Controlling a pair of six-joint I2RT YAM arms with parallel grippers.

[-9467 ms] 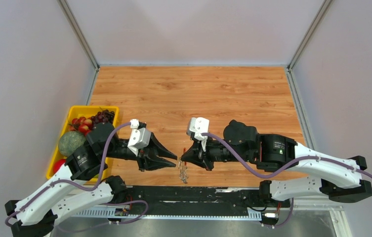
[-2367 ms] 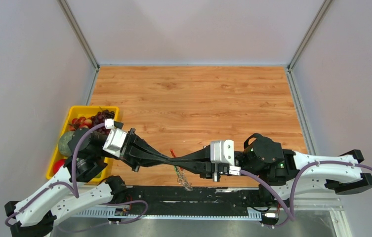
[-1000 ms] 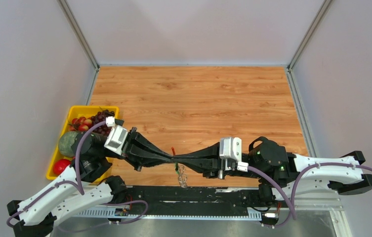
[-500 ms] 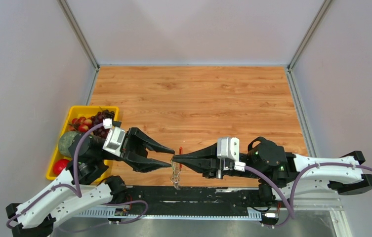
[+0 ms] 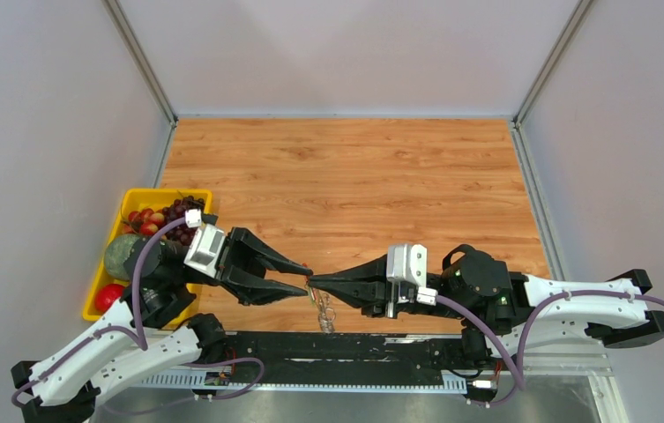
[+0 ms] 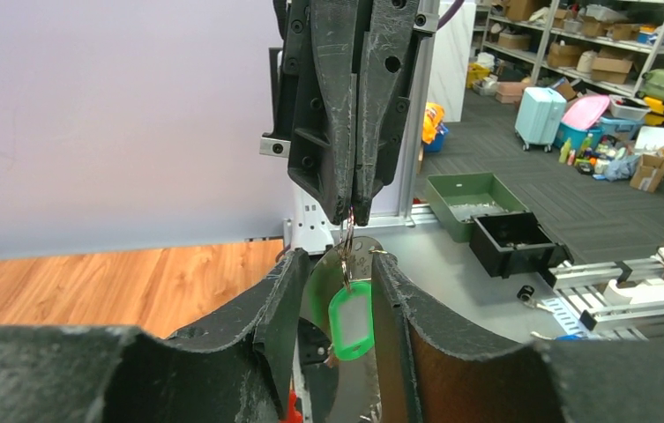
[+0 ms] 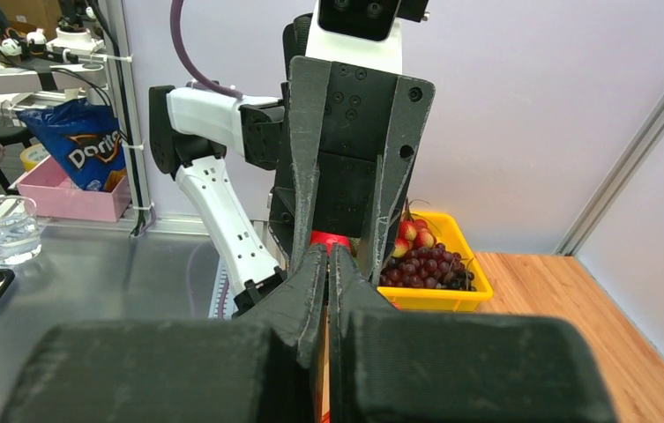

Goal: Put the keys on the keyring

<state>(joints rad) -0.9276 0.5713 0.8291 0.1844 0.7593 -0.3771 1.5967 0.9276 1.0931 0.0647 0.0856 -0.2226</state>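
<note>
Plain lilac-grey walls (image 5: 346,53) are closing in the wooden table (image 5: 346,167) on three sides, with aluminium posts (image 5: 138,57) running up the far corners under soft, even light. Beyond the enclosure, shelves (image 6: 566,26) of boxes are standing over grey carpet tiles (image 6: 593,203). A pale blue suitcase (image 6: 542,116) is sitting beside a pink tub (image 6: 585,112). A steel bench (image 7: 90,273) is carrying a blue crisp bag (image 7: 72,132) and a glass (image 7: 6,229).

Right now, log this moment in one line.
left end effector open around green-headed key | right end effector shut on keyring | key hanging below
</note>
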